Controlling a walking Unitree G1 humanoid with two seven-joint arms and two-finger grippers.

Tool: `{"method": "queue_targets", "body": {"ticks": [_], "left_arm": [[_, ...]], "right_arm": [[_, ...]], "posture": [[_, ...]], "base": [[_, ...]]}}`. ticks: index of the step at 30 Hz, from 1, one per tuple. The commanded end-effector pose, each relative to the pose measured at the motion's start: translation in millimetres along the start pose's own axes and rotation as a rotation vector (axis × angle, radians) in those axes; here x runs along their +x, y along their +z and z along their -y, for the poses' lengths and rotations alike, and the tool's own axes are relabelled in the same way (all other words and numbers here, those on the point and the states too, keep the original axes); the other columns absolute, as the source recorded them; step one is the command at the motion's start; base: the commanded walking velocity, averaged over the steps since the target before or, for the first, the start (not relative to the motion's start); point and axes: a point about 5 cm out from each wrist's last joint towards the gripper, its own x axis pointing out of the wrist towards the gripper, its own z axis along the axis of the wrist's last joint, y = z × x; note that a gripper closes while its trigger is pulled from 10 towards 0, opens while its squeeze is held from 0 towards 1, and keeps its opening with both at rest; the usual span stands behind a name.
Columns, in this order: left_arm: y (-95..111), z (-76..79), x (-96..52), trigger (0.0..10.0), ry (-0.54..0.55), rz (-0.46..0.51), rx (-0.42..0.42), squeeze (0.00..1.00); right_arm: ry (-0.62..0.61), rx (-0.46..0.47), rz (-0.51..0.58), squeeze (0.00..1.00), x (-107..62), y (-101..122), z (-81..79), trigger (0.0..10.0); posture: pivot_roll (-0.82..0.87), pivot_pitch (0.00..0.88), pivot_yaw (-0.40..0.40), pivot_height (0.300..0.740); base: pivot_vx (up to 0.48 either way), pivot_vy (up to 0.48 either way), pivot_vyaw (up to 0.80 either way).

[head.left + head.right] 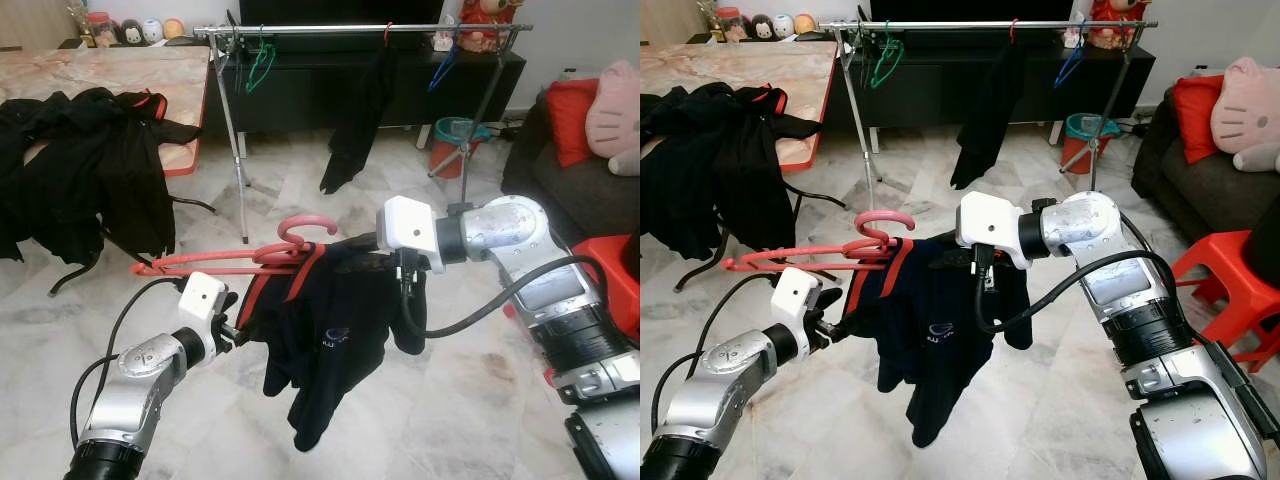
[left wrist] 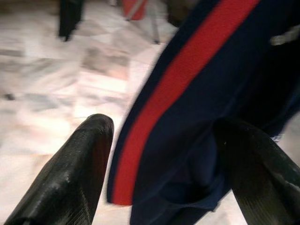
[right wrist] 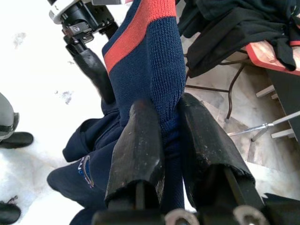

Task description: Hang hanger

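We see a pink-red hanger (image 1: pixel 240 258) carrying a navy garment (image 1: pixel 320 340) with a broad red stripe edged along its collar and a small pale logo on the chest. Our left gripper (image 2: pixel 159 154) and right gripper (image 3: pixel 168 140) have black, finely textured fingers; the arms are silver with white wrist housings. The floor (image 1: pixel 300 190) is pale marble with grey and tan veining. A silver drying rack (image 1: pixel 360 30) holds a green hanger (image 1: pixel 260 62), a blue hanger (image 1: pixel 445 65) and a black hanging garment (image 1: pixel 355 125). A pink marbled table (image 1: pixel 110 70) with a red edge bears black clothes (image 1: pixel 80 170). A red cushion (image 1: pixel 570 120) sits beside a pink plush (image 1: pixel 615 110).
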Motion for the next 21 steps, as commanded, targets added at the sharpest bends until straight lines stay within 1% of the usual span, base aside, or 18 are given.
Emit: {"method": "queue_targets", "body": {"ticks": [1, 2, 4, 6, 7, 11, 15, 18, 19, 20, 21], "left_arm": [[2, 2.4, 2.0, 10.0, -0.05, 0.003, -0.016, 0.0], [2, 1.6, 1.9, 10.0, -0.052, 0.003, -0.015, 0.0], [3, -6.2, 2.4, 10.0, -0.041, -0.001, -0.015, 0.0], [3, -7.2, 2.5, 10.0, -0.042, -0.001, -0.016, 0.0], [4, -8.0, 3.2, 10.0, -0.066, 0.006, -0.028, 0.0], [5, -7.1, 4.0, 10.0, -0.099, 0.004, -0.031, 0.0], [4, -2.7, 4.7, 10.0, -0.141, -0.009, -0.03, 0.0], [1, 3.8, 3.9, 10.0, -0.192, -0.026, -0.038, 0.0], [-1, 6.9, 3.2, 10.0, -0.219, -0.035, -0.043, 0.0], [-1, 7.9, 2.9, 9.6, -0.226, -0.04, -0.044, 0.0], [-3, 10.0, 3.1, 9.6, -0.238, -0.052, -0.035, 0.0]], "right_arm": [[-0.006, -0.048, 0.021, 0.0, -5.6, 13, 5.4, 10.0], [-0.005, -0.047, 0.021, 0.0, -5.7, 13, 5.2, 10.0], [0.005, -0.048, 0.022, 0.0, -6.0, 12, 3.8, 10.0], [0.006, -0.048, 0.022, 0.0, -6.0, 12, 3.6, 10.0], [0.01, -0.048, 0.021, 0.0, -6.0, 12, 2.9, 10.0], [0.014, -0.049, 0.022, 0.0, -6.3, 12, 2.3, 10.0], [0.013, -0.053, 0.021, 0.0, -6.8, 13, 2.9, 10.0], [0.01, -0.057, 0.022, 0.0, -7.4, 14, 3.9, 10.0], [0.006, -0.06, 0.022, 0.0, -7.6, 15, 4.7, 10.0], [0.004, -0.061, 0.022, 0.0, -7.7, 16, 5.1, 10.0], [0.0, -0.064, 0.022, 0.0, -7.8, 16, 6.2, 10.0]], "posture": [[-0.13, 0.0, -0.068, 0.732], [-0.14, 0.0, -0.068, 0.732], [-0.14, 0.0, -0.068, 0.732], [-0.14, 0.0, -0.068, 0.732], [-0.14, 0.0, -0.068, 0.732], [-0.14, 0.0, -0.069, 0.732], [-0.14, 0.0, -0.07, 0.732], [-0.14, 0.0, -0.07, 0.732], [-0.14, 0.0, -0.07, 0.732], [-0.14, 0.0, -0.07, 0.732], [-0.14, 0.0, -0.072, 0.732]], "base": [[0.0, 0.0, 0.0], [0.0, 0.0, 0.0], [0.0, 0.0, 0.0], [0.0, 0.0, 0.0], [0.0, 0.0, 0.0], [0.0, 0.0, 0.0], [0.0, 0.0, 0.0], [0.0, 0.0, 0.0], [0.0, 0.0, 0.0], [0.0, 0.0, 0.0], [0.0, 0.0, 0.0]]}}
